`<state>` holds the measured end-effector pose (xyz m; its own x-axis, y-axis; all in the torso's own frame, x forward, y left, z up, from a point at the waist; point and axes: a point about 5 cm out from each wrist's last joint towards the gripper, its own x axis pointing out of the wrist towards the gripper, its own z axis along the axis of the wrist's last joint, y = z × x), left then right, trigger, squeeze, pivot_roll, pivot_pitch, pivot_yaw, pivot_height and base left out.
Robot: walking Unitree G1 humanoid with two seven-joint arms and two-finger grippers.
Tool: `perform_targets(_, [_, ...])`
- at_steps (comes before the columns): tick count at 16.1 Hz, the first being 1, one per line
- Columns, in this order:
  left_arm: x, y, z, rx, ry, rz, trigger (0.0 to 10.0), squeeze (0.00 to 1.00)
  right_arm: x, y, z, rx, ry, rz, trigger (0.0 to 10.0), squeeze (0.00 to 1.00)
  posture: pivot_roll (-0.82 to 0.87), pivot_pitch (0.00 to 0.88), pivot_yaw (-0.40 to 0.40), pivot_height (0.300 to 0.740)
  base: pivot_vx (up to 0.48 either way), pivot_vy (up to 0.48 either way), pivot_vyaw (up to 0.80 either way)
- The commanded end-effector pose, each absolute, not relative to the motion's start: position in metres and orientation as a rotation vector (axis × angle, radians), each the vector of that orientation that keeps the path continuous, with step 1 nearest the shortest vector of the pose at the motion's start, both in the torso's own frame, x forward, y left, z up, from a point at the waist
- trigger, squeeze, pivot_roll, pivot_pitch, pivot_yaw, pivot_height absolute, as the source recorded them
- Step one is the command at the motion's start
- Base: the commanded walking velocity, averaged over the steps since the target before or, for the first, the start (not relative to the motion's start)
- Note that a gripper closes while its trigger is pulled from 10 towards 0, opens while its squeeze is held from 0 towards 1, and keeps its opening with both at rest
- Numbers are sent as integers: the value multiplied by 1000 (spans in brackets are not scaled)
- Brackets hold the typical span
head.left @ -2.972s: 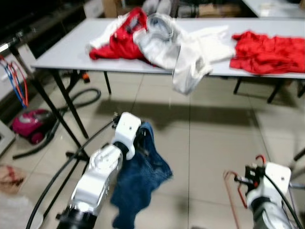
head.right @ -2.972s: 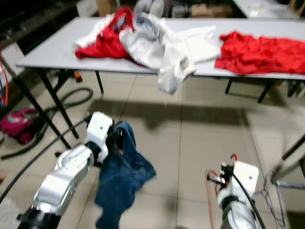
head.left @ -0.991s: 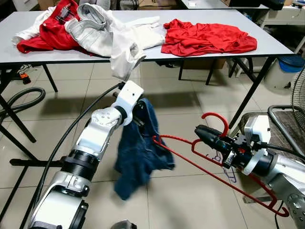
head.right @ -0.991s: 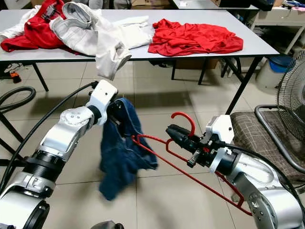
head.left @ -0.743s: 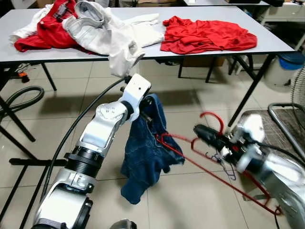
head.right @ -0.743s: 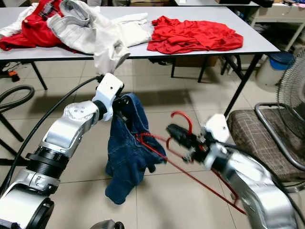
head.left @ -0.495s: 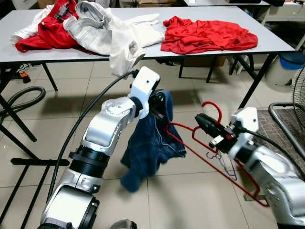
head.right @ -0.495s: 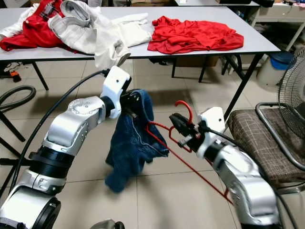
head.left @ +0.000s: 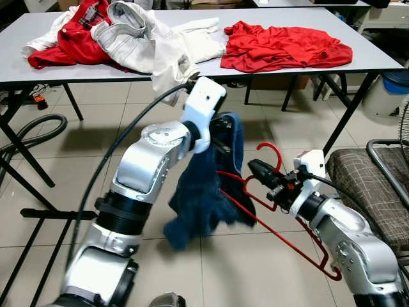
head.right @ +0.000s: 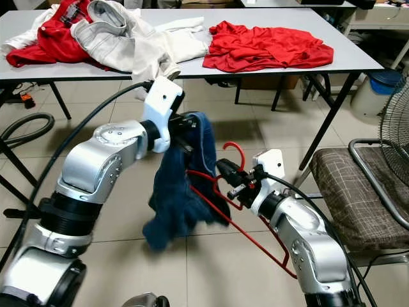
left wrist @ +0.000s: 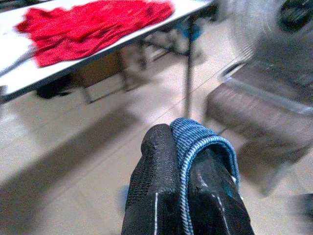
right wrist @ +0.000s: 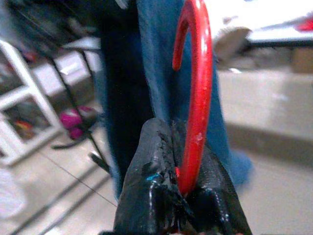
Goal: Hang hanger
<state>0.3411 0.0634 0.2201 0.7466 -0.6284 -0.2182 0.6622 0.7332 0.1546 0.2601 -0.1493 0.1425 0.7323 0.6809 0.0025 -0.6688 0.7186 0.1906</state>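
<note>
My left gripper (head.left: 225, 131) is shut on the waistband of a pair of dark blue jeans (head.left: 208, 195), which hang below it over the tiled floor. The left wrist view shows the blue hem (left wrist: 203, 147) pinched between the black fingers (left wrist: 156, 196). My right gripper (head.left: 259, 173) is shut on the neck of a red wire hanger (head.left: 284, 240), just under its hook (right wrist: 195, 83). One end of the hanger pokes into the jeans; the other slopes down to the right. The hook (head.right: 233, 150) stands close beside the hanging denim.
A grey table (head.left: 377, 61) behind carries a red garment (head.left: 284, 45) and a heap of white and red clothes (head.left: 128, 38). A chair with a checked cushion (head.left: 377, 192) is at the right. A black hose (head.left: 32, 137) lies on the floor at the left.
The camera swung right from the table's left end. My left arm lifted the jeans up and to the right; my right gripper brought the hanger in until its end went into the denim.
</note>
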Motion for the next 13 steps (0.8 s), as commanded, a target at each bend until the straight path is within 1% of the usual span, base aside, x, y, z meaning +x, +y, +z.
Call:
perform_targets(1, [344, 60, 228, 284, 112, -701, 10000, 0, 255, -147, 155, 191, 16, 796, 10000, 0, -11, 38, 41, 740, 0, 0, 0])
perform_targets(2, [345, 60, 228, 280, 115, -699, 10000, 0, 255, -147, 157, 192, 3, 790, 10000, 0, -11, 38, 41, 740, 0, 0, 0])
perform_targets(3, [344, 59, 229, 270, 114, -708, 10000, 0, 259, -150, 161, 176, -23, 731, 10000, 0, -13, 36, 42, 740, 0, 0, 0])
perform_targets(4, [342, 57, 232, 264, 109, -720, 10000, 0, 267, -156, 162, 163, -40, 625, 10000, 0, -13, 36, 42, 740, 0, 0, 0])
perform_targets(5, [340, 55, 234, 262, 107, -736, 10000, 0, 274, -163, 164, 194, -64, 522, 10000, 0, -17, 26, 47, 740, 0, 0, 0])
perform_targets(9, [339, 54, 234, 285, 103, -746, 10000, 0, 272, -161, 169, 207, -88, 506, 10000, 0, -21, 21, 48, 740, 0, 0, 0])
perform_targets(11, [338, 52, 233, 295, 104, -755, 10000, 0, 275, -165, 170, 209, -98, 458, 10000, 0, -22, 17, 49, 740, 0, 0, 0])
perform_targets(12, [337, 51, 234, 293, 100, -753, 10000, 0, 279, -169, 166, 213, -66, 411, 10000, 0, -26, 16, 51, 740, 0, 0, 0])
perform_targets(13, [338, 51, 242, 261, 81, -747, 10000, 0, 286, -181, 145, 184, 66, 286, 10000, 0, -24, 20, 52, 740, 0, 0, 0])
